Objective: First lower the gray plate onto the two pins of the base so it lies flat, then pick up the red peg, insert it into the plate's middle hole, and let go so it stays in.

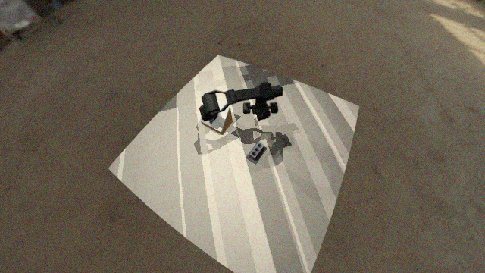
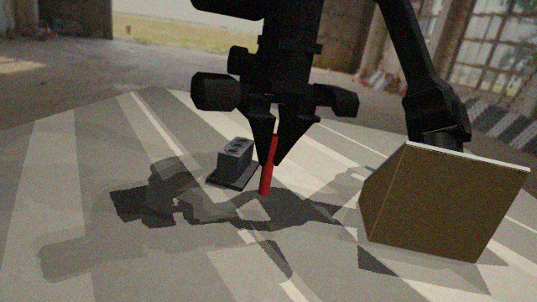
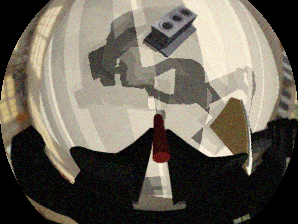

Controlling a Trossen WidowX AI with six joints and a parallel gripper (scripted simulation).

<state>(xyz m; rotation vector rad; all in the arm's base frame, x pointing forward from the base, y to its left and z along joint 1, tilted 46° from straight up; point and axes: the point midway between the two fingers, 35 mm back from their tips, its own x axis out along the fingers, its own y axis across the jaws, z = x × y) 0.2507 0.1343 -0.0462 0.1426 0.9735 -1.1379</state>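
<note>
The gray plate (image 1: 258, 147) (image 2: 244, 147) (image 3: 171, 22) shows three round holes and lies flat on top of the dark base (image 2: 247, 174) (image 3: 177, 46). The base's pins cannot be made out. My gripper (image 2: 268, 163) (image 3: 158, 131) is shut on the red peg (image 2: 265, 183) (image 3: 159, 137), which points downward, tilted a little in the exterior view. The peg is off to one side of the base, in the air, clear of the holes. In the top view the peg and the fingertips are hidden.
A brown panel with a white edge (image 1: 228, 123) (image 2: 436, 205) (image 3: 230, 125) stands beside the arm's foot, right of the gripper in the exterior view. The striped mat (image 1: 151, 152) carries everything. The arm's shadow falls beside the base.
</note>
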